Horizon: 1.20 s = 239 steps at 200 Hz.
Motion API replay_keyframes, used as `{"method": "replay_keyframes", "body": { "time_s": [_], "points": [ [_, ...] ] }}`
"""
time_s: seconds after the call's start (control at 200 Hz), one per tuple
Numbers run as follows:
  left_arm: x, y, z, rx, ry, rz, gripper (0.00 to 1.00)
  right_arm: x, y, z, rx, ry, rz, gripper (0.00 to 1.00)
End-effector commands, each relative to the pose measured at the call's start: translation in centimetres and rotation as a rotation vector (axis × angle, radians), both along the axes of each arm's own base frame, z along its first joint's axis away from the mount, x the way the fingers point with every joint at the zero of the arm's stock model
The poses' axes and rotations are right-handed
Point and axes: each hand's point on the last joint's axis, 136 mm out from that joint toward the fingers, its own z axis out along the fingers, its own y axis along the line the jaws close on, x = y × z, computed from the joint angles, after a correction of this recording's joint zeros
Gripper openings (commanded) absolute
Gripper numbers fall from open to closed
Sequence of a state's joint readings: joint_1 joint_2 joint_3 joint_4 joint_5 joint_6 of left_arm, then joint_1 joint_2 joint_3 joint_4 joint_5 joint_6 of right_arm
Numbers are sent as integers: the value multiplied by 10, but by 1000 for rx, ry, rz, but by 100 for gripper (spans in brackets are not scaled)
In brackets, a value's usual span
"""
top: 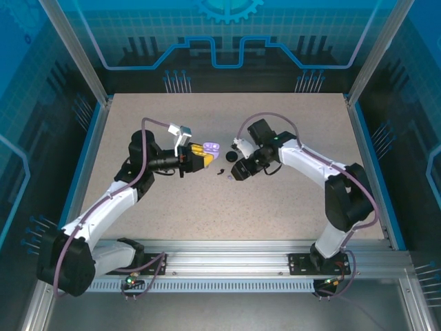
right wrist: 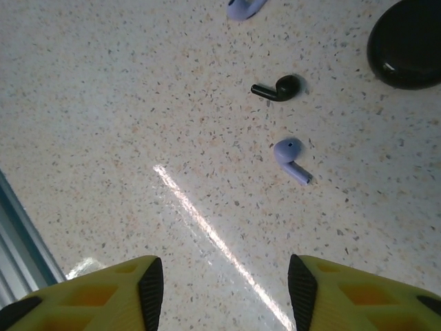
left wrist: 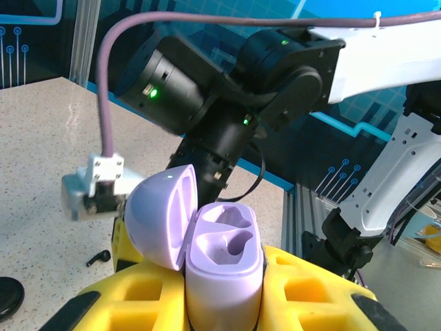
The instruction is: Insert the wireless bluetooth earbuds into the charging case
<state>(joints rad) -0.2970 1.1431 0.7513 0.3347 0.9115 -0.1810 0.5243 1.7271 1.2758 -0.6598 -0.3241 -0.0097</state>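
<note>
A lilac charging case (left wrist: 224,269) stands upright between the yellow fingers (left wrist: 303,289) of my left gripper (left wrist: 224,303), which is shut on it. Its lid (left wrist: 162,214) is swung open to the left, and both earbud-shaped wells are empty. The top view shows this case (top: 211,147) held above the table's middle. On the table below my right gripper (right wrist: 226,289) lie a black earbud (right wrist: 279,88) and a lilac earbud (right wrist: 289,157), a short way apart. The right gripper hovers open, nothing between its pads.
A round black puck (right wrist: 406,43) rests on the speckled table (right wrist: 103,124) just beyond the earbuds. Another small lilac piece (right wrist: 242,7) is cut off by the frame's top edge. The right arm (left wrist: 227,89) looms close behind the held case. Blue walls enclose the table.
</note>
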Motion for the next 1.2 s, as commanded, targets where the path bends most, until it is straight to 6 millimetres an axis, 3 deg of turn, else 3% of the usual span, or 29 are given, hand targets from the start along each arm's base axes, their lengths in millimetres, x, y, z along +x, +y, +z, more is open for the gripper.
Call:
{"method": "replay_keyframes", "body": {
  "time_s": [0.0,0.35,0.615,0.865,1.191],
  "points": [
    [0,6,-7,13,-1,29,12,4,11,-15,-17,-7,4,52],
    [-2,11,-10,16,4,55,12,18,27,-59,-129,13,11,47],
    [-2,14,-10,16,4,63,12,29,24,-73,-195,-11,-17,43],
    [-2,14,-10,16,6,63,12,31,34,-77,-201,-8,14,43],
    [0,15,-10,17,11,73,12,37,25,-87,-268,-7,-19,41]
  ]
}}
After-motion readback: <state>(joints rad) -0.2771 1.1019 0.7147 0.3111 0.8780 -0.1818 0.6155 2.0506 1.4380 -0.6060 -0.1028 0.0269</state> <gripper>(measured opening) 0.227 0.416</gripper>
